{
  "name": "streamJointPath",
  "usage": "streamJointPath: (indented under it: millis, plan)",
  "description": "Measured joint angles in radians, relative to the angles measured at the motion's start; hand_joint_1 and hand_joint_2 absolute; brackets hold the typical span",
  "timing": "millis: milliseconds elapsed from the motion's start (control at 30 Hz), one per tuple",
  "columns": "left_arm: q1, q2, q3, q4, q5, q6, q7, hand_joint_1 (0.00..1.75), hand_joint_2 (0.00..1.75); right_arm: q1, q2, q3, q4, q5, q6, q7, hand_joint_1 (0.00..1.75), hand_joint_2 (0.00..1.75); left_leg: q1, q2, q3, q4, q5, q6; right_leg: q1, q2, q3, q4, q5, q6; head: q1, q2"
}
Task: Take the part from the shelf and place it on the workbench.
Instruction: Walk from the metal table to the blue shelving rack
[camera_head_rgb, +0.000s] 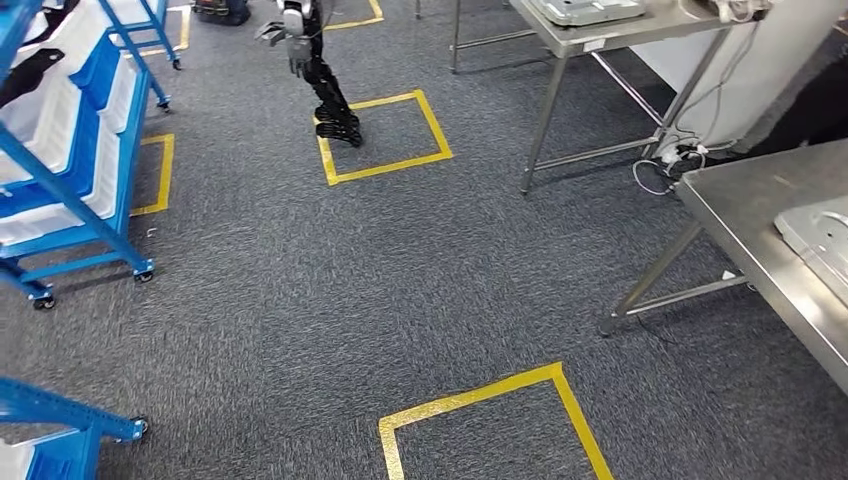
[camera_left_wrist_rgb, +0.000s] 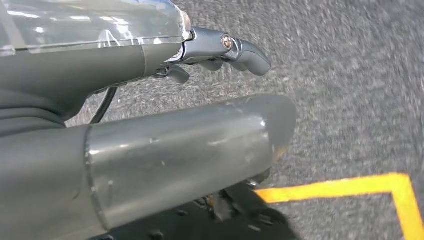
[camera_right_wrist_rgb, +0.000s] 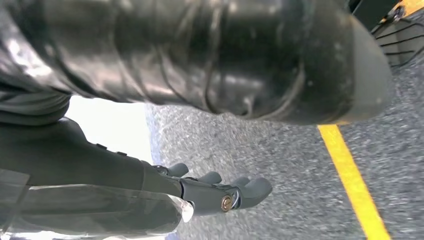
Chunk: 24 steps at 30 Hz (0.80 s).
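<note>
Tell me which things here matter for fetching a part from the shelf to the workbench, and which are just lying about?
Belongs to the job:
blue shelf cart with white bins
steel workbench on the right
left hand, holding nothing
right hand, holding nothing

Just lying about:
yellow floor squares
another robot standing in one
far steel table
white cables

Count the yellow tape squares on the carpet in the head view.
5: a whole one beside another robot's legs, one cut off nearest the camera, one partly behind the blue shelf, two at the far edge.

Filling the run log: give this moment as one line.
phase: walking | left robot hand: empty | right robot hand: empty | shelf: left | workbench: right
</note>
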Motion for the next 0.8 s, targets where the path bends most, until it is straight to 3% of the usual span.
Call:
streamJointPath:
  millis: [67,100,167,233,300,367,400,433,467,533,600,667,733,800]
  plan:
    - [-0.002,0.0,0.001,0.0,0.0,0.0,-0.001,0.0,0.0,-0.001,0.0,0.0,0.0,0.0,0.0,-0.001,0.0,0.0,-0.007,0.028,0.049,-0.091,0.023,0.01,0.004,-0.017,0.004,0.003,-0.005,0.009,0.0,0.0]
    - [-0.002,0.0,0.001,0.0,0.001,0.0,-0.001,0.0,0.0,-0.002,0.0,0.0,0.0,0.0,0.001,-0.001,0.0,0.0,-0.01,0.029,0.051,-0.101,0.021,0.014,0.006,-0.024,0.005,0.003,-0.006,0.013,0.001,0.0]
    - [0.001,0.0,0.003,0.0,0.001,0.0,-0.002,0.0,0.0,-0.006,-0.001,0.0,0.0,0.0,0.003,-0.002,0.0,0.0,-0.009,0.008,0.048,-0.106,0.028,0.023,0.005,-0.029,0.009,0.003,-0.009,0.024,0.001,0.0]
    - [0.001,0.0,0.005,0.0,0.001,0.0,-0.003,0.0,0.0,-0.007,-0.001,0.0,0.0,0.0,0.005,-0.003,0.0,0.0,-0.003,-0.01,0.05,-0.115,0.036,0.035,0.001,0.013,-0.002,0.037,-0.04,0.035,0.001,0.0]
    - [-0.002,0.0,0.007,0.0,0.001,0.0,-0.004,0.0,0.0,-0.004,-0.002,0.0,0.001,-0.001,0.008,-0.004,0.0,0.0,-0.001,-0.028,0.048,-0.118,0.042,0.044,-0.003,0.064,-0.055,0.149,-0.105,0.04,0.001,0.0]
    - [-0.003,0.0,0.01,0.0,0.001,0.0,-0.005,0.0,0.0,-0.002,-0.002,0.0,0.001,-0.001,0.008,-0.004,0.0,0.0,-0.002,-0.051,0.045,-0.116,0.044,0.047,-0.005,0.076,-0.116,0.27,-0.147,0.042,0.001,0.0]
    - [-0.002,0.0,0.011,0.0,0.001,0.0,-0.005,0.0,0.0,-0.002,-0.002,0.0,0.002,-0.001,0.009,-0.004,0.0,0.0,-0.003,-0.064,0.045,-0.115,0.044,0.047,-0.007,0.078,-0.128,0.288,-0.14,0.042,0.001,0.0]
    - [-0.002,0.0,0.012,0.0,0.001,0.0,-0.005,0.0,0.0,-0.001,-0.002,0.0,0.002,-0.001,0.01,-0.004,0.0,0.0,-0.002,-0.078,0.045,-0.114,0.044,0.046,-0.009,0.08,-0.12,0.265,-0.112,0.042,0.001,0.0]
    - [-0.001,0.0,0.013,0.0,0.001,0.0,-0.004,0.0,0.0,-0.001,-0.003,0.0,0.002,-0.001,0.01,-0.004,0.0,0.0,-0.002,-0.092,0.046,-0.111,0.043,0.045,-0.012,0.087,-0.096,0.207,-0.07,0.042,0.001,0.0]
    - [-0.002,-0.001,0.014,0.0,0.001,-0.001,-0.004,0.0,0.0,0.001,-0.004,0.0,0.002,-0.001,0.012,-0.003,0.0,0.0,-0.002,-0.119,0.042,-0.103,0.041,0.038,-0.019,0.138,-0.044,0.079,-0.009,0.039,0.001,0.0]
    - [-0.003,-0.002,0.014,0.0,0.001,-0.001,-0.003,0.0,0.0,0.002,-0.006,0.0,0.002,0.0,0.013,-0.003,0.0,0.0,0.0,-0.14,0.031,-0.098,0.043,0.023,-0.019,0.173,-0.027,0.027,0.003,0.035,0.001,0.0]
    - [-0.002,-0.002,0.015,0.0,0.001,-0.001,-0.002,0.0,0.0,-0.001,-0.007,0.0,0.002,0.003,0.015,-0.003,0.0,0.0,0.003,-0.159,0.023,-0.099,0.047,0.008,-0.016,0.156,-0.026,0.021,0.007,0.025,0.001,0.0]
    - [0.0,-0.002,0.017,0.0,0.001,0.0,-0.001,0.0,0.0,-0.001,-0.008,0.0,0.002,0.005,0.016,-0.003,0.0,0.0,0.003,-0.125,0.009,-0.073,0.027,-0.001,-0.017,0.127,-0.02,0.008,0.014,0.009,0.0,0.0]
    - [-0.003,-0.002,0.017,0.0,0.0,0.0,0.0,0.0,0.0,0.002,-0.008,0.0,0.002,0.005,0.017,-0.002,0.0,0.0,0.003,-0.067,-0.038,0.028,-0.034,-0.007,-0.015,0.096,-0.017,0.001,0.016,-0.003,-0.001,0.0]
